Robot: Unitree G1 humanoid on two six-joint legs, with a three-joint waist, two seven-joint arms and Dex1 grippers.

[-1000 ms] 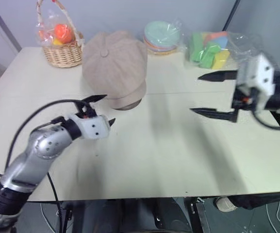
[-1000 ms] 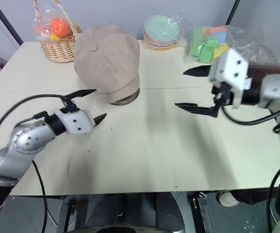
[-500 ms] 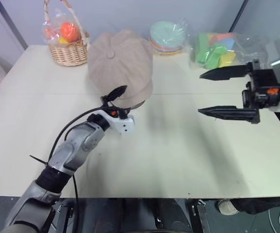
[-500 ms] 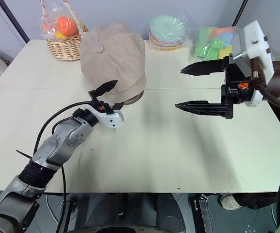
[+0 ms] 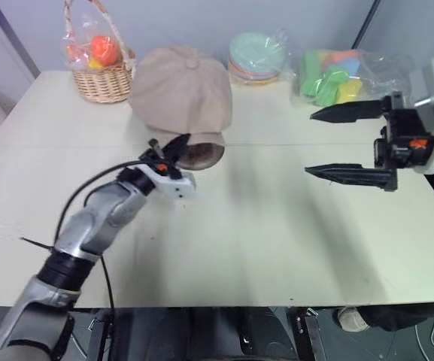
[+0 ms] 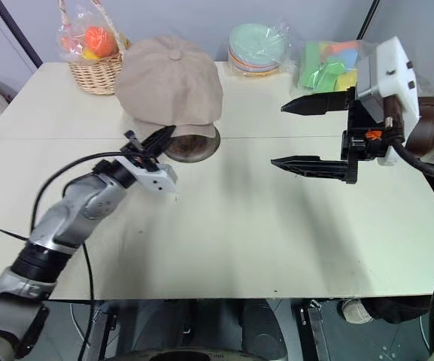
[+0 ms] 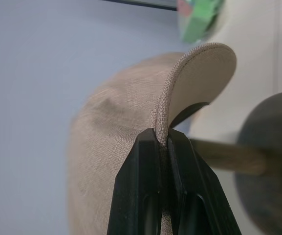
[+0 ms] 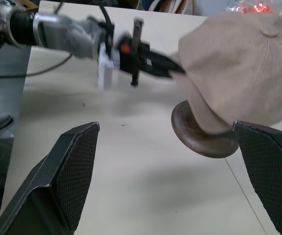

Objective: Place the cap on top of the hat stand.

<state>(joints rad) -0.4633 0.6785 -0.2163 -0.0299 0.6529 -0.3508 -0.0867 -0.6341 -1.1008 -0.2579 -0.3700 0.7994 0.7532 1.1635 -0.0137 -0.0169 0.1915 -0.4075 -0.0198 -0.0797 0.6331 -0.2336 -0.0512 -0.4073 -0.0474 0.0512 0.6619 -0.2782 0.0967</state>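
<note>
We see the cap [image 5: 180, 88] sitting over the hat stand [image 5: 201, 153] at the far left-centre of the table [image 5: 262, 241], its crown draped so that just the dark round base and a bit of post show beneath it. Our left gripper [image 5: 173, 149] reaches in from the near side, its jaws pressed together on the edge of the cap's brim, fabric pinched between the black fingers [image 7: 145, 176]. Well to the right, our right gripper [image 5: 329, 143] hovers above the table with jaws spread wide, holding nothing. Along the far edge stand a wicker basket [image 5: 100, 75], stacked plates [image 5: 256, 56] and bagged foam blocks [image 5: 329, 75].
</note>
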